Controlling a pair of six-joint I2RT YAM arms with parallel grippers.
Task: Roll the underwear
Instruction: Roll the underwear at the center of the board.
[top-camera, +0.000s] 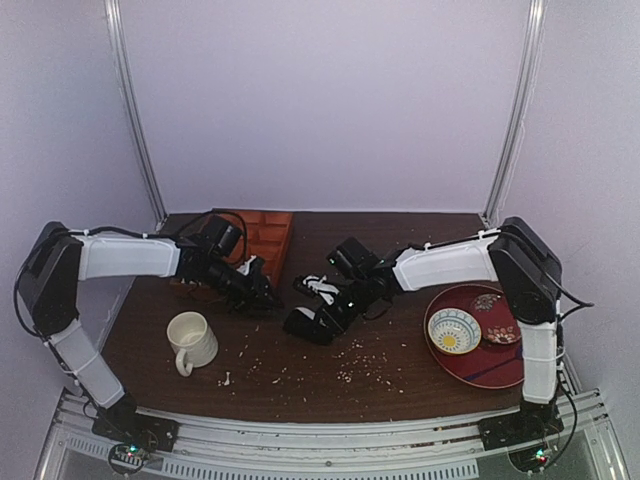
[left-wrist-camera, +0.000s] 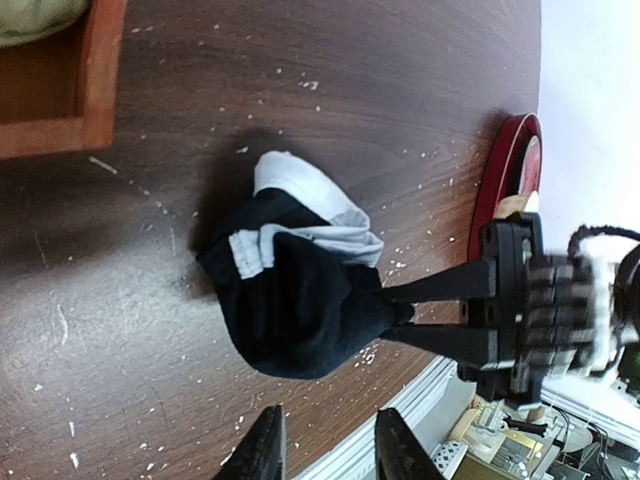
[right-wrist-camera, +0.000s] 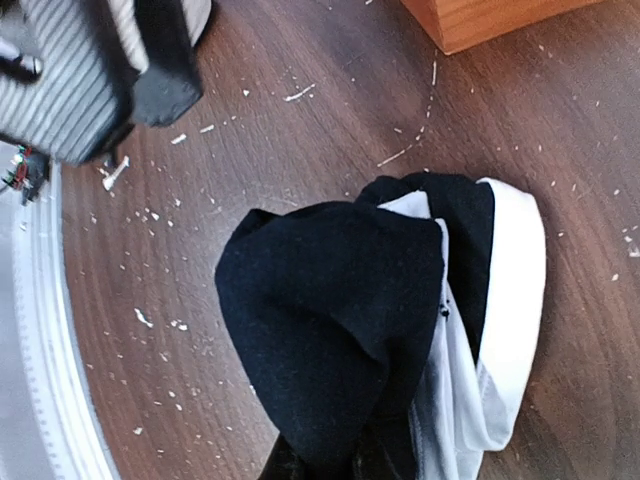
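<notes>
Two grippers meet near the table's middle. The right gripper (left-wrist-camera: 395, 322) is pinched shut on the underwear (left-wrist-camera: 290, 290), a black bundle with white edging lying on the dark wooden table (top-camera: 300, 380). The left gripper (left-wrist-camera: 325, 445) stands partly open just beside it, holding nothing. Behind sits an orange wooden tray (top-camera: 268, 240); a cream mug (top-camera: 192, 340) stands left, a red plate (top-camera: 500, 365) right.

The right gripper's fingers (right-wrist-camera: 375, 462) are disappearing under the black underwear (right-wrist-camera: 340, 320) at six o'clock in the right wrist view. The wooden box (left-wrist-camera: 60, 85) is running off the left wrist view at eleven o'clock, its greenish contents unidentifiable.
</notes>
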